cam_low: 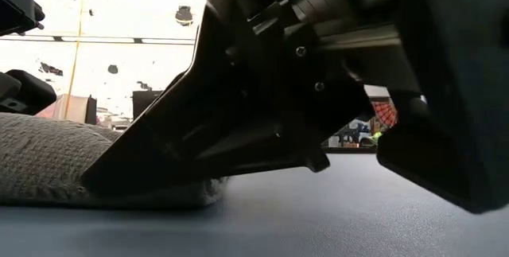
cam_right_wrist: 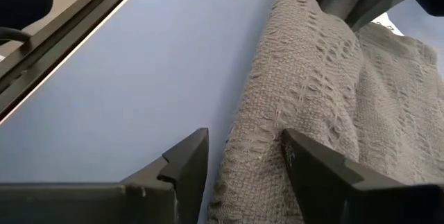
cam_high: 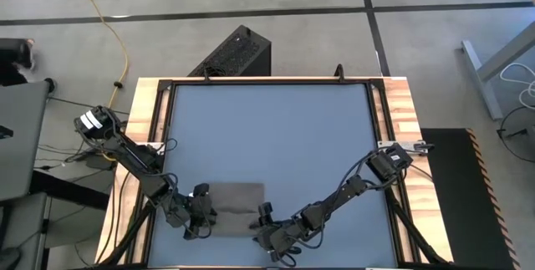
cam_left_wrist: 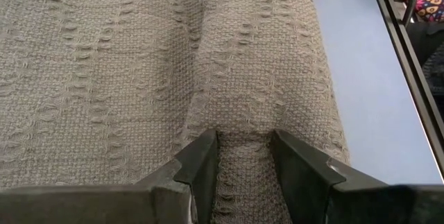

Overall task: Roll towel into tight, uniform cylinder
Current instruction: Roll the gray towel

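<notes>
Rolling stage: I judge this early; one fold or first turn is raised along the near edge, and most of the cloth lies flat.
Table (cam_high: 276,128): blue-grey top, bare over its far part; I am working at the near edge, between the two arms.
Towel (cam_high: 236,206): taupe, loosely woven, lying near the front edge of the table, roughly a flat rectangle from above. I cannot make out the white tag.
Rolled edge: both wrist views show a raised ridge of cloth along the side nearest the table's front edge; it looks soft and uneven, not yet a tight cylinder.
Left gripper (cam_high: 199,213): at the towel's left end, low on the table. In its wrist view the fingers (cam_left_wrist: 198,168) pinch the ridge of cloth between them, so I read it as gripping the towel.
Right gripper (cam_high: 269,230): at the towel's right front corner. Its wrist view shows the fingers (cam_right_wrist: 184,168) spread, with the rolled edge lying between them, near one pad; I read it as released, not clamped.
Left to do: nearly all of it. Both ends need to turn together, so the roll stays even across its length.
</notes>
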